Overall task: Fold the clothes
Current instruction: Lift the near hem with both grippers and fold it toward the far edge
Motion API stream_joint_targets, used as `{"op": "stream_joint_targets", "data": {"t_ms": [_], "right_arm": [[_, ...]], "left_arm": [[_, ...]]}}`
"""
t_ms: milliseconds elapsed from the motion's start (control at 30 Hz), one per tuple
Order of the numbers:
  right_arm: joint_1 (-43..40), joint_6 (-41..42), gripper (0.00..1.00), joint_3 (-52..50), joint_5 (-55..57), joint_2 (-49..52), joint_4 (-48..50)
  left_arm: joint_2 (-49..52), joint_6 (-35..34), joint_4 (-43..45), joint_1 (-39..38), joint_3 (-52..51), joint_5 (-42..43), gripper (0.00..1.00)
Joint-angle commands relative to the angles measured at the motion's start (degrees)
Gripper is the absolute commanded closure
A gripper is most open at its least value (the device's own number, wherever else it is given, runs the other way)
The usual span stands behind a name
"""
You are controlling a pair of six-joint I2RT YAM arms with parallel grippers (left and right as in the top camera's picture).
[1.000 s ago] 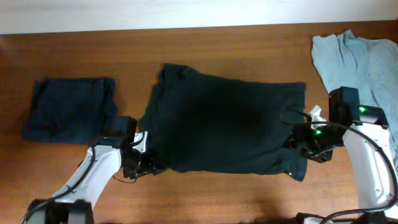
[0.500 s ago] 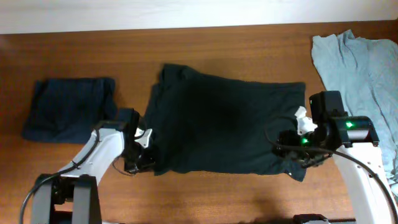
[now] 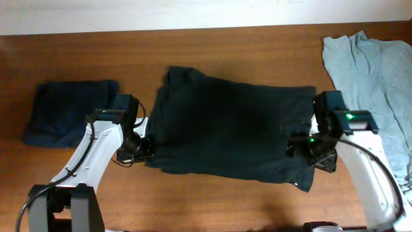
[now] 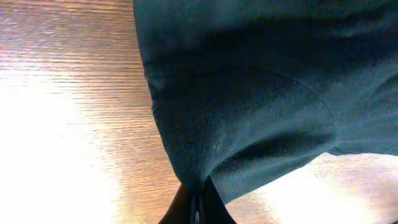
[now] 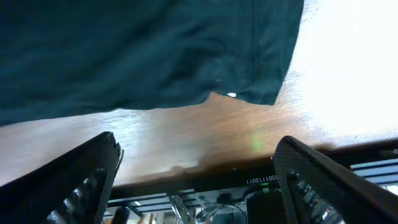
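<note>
The clothes being handled are a large black, slightly greenish T-shirt (image 3: 232, 132) spread across the middle of the table. My left gripper (image 3: 143, 147) is at the shirt's lower left edge. In the left wrist view, this left gripper (image 4: 196, 210) is shut, pinching a fold of the shirt (image 4: 261, 93). My right gripper (image 3: 302, 147) hovers over the shirt's lower right corner. In the right wrist view, this right gripper (image 5: 199, 180) is open wide, its fingers (image 5: 87, 180) holding nothing. The shirt's hem (image 5: 137, 50) lies beyond them.
A folded dark blue garment (image 3: 71, 113) lies at the left. A crumpled light grey-blue garment (image 3: 373, 64) lies at the far right. Bare wooden table (image 3: 225, 203) runs along the front, and its front edge (image 5: 205, 168) shows in the right wrist view.
My left gripper has shut on the shirt's left edge and drawn it away from the front edge. The right gripper has opened wider and shifted slightly inward over the shirt's right corner.
</note>
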Motion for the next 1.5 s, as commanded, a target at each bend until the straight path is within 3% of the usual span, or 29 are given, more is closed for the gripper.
{"op": "stream_joint_targets", "data": {"t_ms": [0, 167, 433, 567, 700, 767, 800, 900, 1233, 1267, 1367, 1467], "right_arm": [[0.2, 1.3, 0.20, -2.8, 1.1, 4.3, 0.7], [0.2, 2.4, 0.25, -7.1, 0.6, 6.8, 2.4], [0.2, 14.6, 0.29, -17.4, 0.3, 6.8, 11.2], [0.2, 16.2, 0.57, -21.6, -3.8, 6.8, 16.6], [0.2, 16.2, 0.63, -21.7, -3.8, 6.8, 17.1], [0.2, 16.2, 0.75, -21.4, -3.1, 6.8, 17.4], [0.2, 16.1, 0.87, -20.8, -2.4, 6.8, 17.4], [0.2, 15.5, 0.96, -18.2, 1.1, 6.5, 15.8], [0.2, 14.4, 0.93, -12.3, 7.5, 2.3, 7.8], [0.2, 14.4, 0.73, -12.5, 7.1, 2.3, 6.6], [0.2, 14.7, 0.45, -15.5, 6.9, 2.3, 7.0], [0.2, 14.7, 0.41, -19.7, 3.9, 2.3, 12.3]], "left_arm": [[0.4, -0.9, -0.3, 0.4, 0.9, -2.4, 0.99], [0.4, -1.6, 0.0, 0.4, 0.9, -3.0, 0.99], [0.4, -1.6, 0.0, 0.4, 0.9, -3.1, 1.00], [0.4, -1.6, 0.0, 0.4, 0.9, -3.1, 0.99], [0.4, -1.6, 0.0, 0.4, 0.9, -3.0, 0.99], [0.4, -1.6, 0.0, 0.4, 0.9, -3.0, 0.99], [0.4, -1.6, 0.0, 0.4, 0.9, -3.0, 0.99], [0.4, -1.6, -0.1, 0.4, 0.9, -3.0, 0.99], [-0.3, -1.5, -1.1, 0.4, 1.6, -2.6, 0.99], [-0.3, -1.5, -1.1, 0.4, 1.6, -2.6, 0.99], [-0.3, -1.5, -1.0, 0.4, 1.6, -2.6, 0.99], [-0.3, -1.5, -0.8, 0.4, 1.6, -2.6, 0.99]]}}
